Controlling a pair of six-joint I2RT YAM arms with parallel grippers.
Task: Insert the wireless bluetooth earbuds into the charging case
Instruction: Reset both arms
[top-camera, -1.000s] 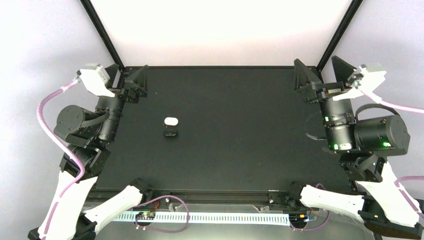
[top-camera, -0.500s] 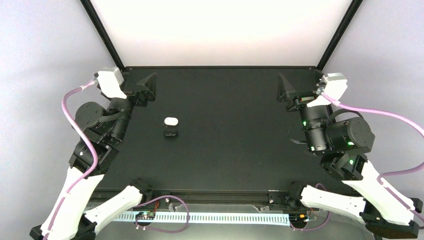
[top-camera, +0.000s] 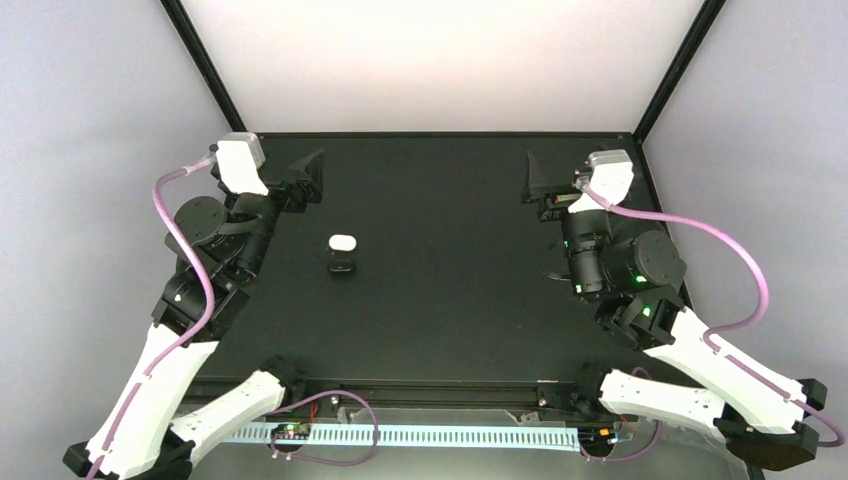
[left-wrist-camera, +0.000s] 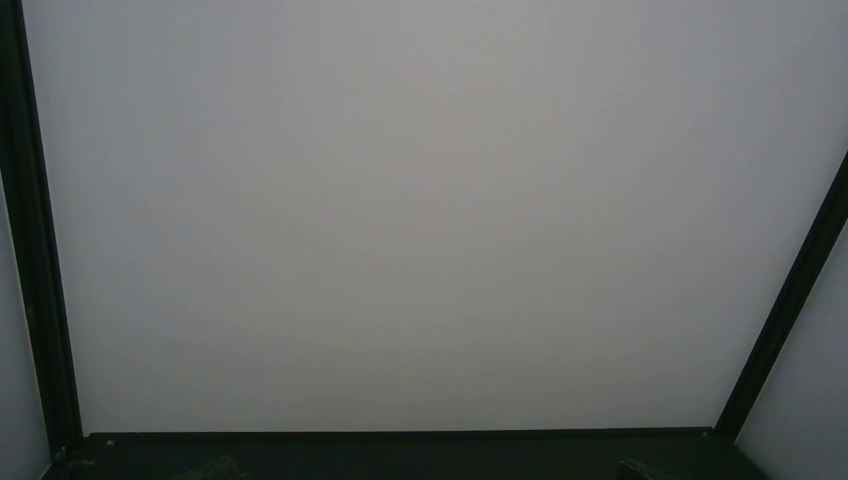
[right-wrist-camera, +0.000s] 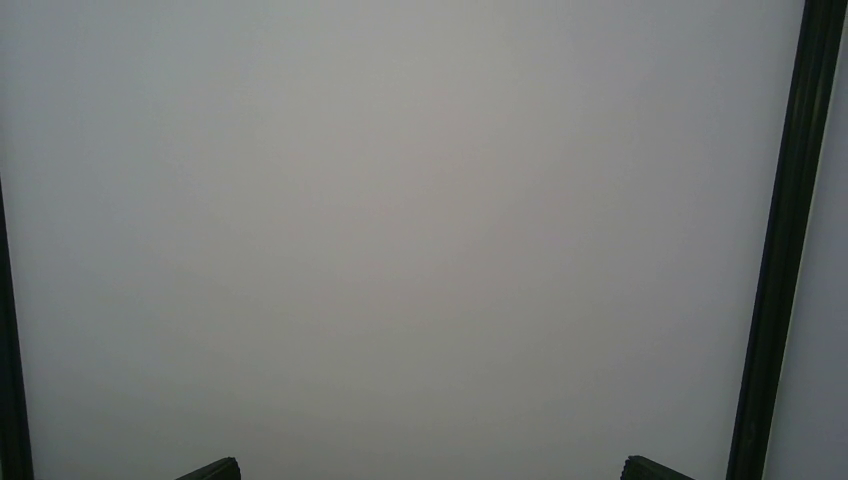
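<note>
Hovering apart over the bench (top-camera: 450, 300), our left hand (top-camera: 312, 172) and right hand (top-camera: 535, 180) seem spread, empty; the case (top-camera: 342, 265) sits beside a white piece (top-camera: 342, 241), contents unclear.

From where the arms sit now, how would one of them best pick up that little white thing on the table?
The white piece lies flat, a small oval, longer left to right, just beyond the dark piece. Probably best from straight above, fingers closing across its short width. The left gripper is nearer than the right gripper. It is too small here to make out finer shape.
</note>
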